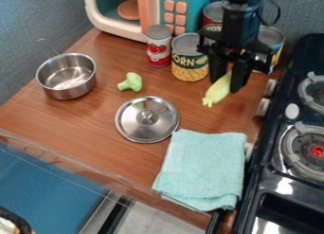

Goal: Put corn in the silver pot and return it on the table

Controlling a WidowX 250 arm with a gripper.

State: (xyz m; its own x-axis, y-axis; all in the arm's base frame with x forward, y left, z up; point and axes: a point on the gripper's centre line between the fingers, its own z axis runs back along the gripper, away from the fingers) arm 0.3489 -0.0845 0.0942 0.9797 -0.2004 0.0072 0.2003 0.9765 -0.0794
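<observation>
The black gripper [226,79] hangs at the upper right of the counter, in front of the cans, shut on a yellow-green toy corn [217,90]. The corn hangs tilted between the fingers, its narrow end pointing down and left. At the left of the counter stands the open silver pot [66,76], with nothing in it that I can make out. A silver lid [147,119] lies on the counter [82,121] between pot and towel.
Green toy broccoli [131,82] lies between pot and cans. A corn can [189,58], a tomato can [158,46] and further cans stand at the back beside a toy microwave [148,10]. A folded teal towel [202,169] lies in front; the stove [291,152] borders the right.
</observation>
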